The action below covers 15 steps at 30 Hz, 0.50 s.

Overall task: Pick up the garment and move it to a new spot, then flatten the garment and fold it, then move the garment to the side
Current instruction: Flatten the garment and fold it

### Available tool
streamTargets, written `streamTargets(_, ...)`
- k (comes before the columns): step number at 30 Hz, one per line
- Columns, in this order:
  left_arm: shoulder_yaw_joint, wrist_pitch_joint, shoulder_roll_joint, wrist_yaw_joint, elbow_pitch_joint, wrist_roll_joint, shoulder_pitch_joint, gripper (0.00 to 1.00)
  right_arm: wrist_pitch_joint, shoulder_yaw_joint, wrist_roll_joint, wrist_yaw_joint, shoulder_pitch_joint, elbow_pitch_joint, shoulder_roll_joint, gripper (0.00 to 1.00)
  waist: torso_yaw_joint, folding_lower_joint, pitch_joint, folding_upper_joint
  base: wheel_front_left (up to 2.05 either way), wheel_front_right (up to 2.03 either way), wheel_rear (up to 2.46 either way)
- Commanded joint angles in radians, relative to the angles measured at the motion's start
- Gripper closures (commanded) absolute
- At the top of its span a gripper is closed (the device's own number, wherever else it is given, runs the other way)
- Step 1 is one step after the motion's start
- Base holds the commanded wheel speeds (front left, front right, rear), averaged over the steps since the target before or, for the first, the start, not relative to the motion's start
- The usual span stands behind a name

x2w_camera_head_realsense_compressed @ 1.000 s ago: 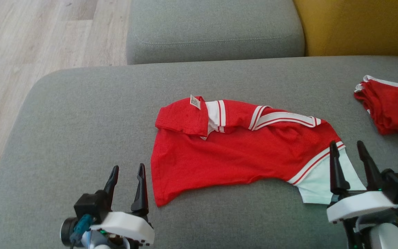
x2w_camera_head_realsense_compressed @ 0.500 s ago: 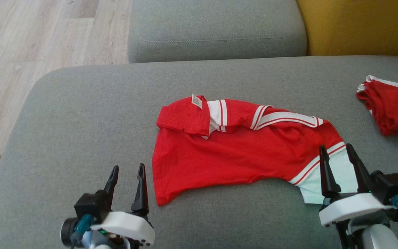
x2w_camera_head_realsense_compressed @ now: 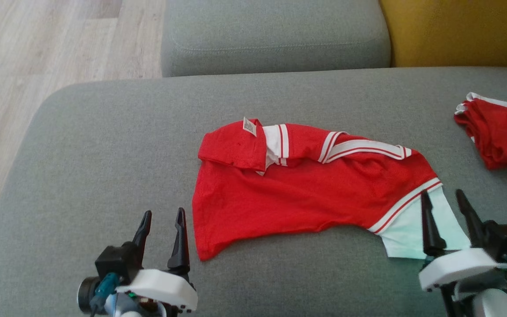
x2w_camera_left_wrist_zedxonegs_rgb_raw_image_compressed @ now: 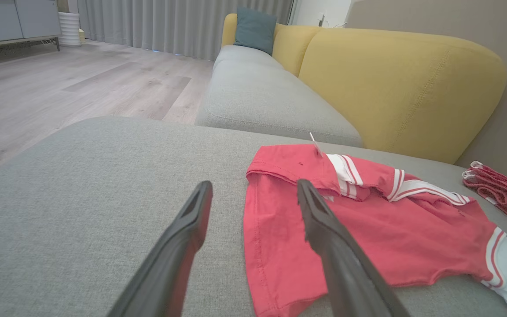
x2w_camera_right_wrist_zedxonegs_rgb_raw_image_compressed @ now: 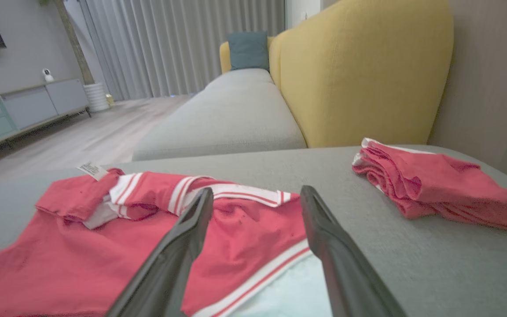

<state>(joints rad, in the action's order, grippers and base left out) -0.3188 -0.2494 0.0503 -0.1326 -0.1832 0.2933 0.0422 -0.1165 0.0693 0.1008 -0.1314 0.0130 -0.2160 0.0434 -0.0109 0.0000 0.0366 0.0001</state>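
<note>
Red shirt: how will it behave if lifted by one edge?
Probably floppy: the red shirt lies rumpled, collar folded over. Lifted by the pale sleeve near the right hand, the rest would likely hang and drag. It looks thin, so pushing may bunch it on the grey cushion.

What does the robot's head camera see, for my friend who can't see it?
A red shirt with white stripes lies rumpled on a grey couch. The open left fingers sit by its near corner, the open right fingers over its pale sleeve; another red garment lies far right.
</note>
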Motion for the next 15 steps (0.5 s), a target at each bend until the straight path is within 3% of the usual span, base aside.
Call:
streamTargets(1, 0.022, -0.012, 0.000, -0.004, 0.039, 0.000, -0.039, 0.00, 0.014, 0.009, -0.024, 0.001, -0.029, 0.013, 0.007, 0.00, 0.001, 0.0000, -0.008, -0.0001, 0.00, 0.00, 0.00)
streamTargets(9, 0.005, -0.012, 0.000, -0.004, 0.042, -0.001, -0.042, 0.00, 0.098, 0.163, -0.097, 0.001, -0.014, -0.077, 0.007, 0.00, 0.002, 0.0000, -0.052, -0.0001, 0.00, 0.00, 0.00)
streamTargets(15, -0.001, -0.012, 0.000, -0.004, 0.046, -0.001, -0.051, 0.00, 0.146, 0.215, -0.100, 0.001, -0.024, -0.127, 0.007, 0.00, 0.005, 0.0000, -0.089, -0.0001, 0.00, 0.00, 0.00)
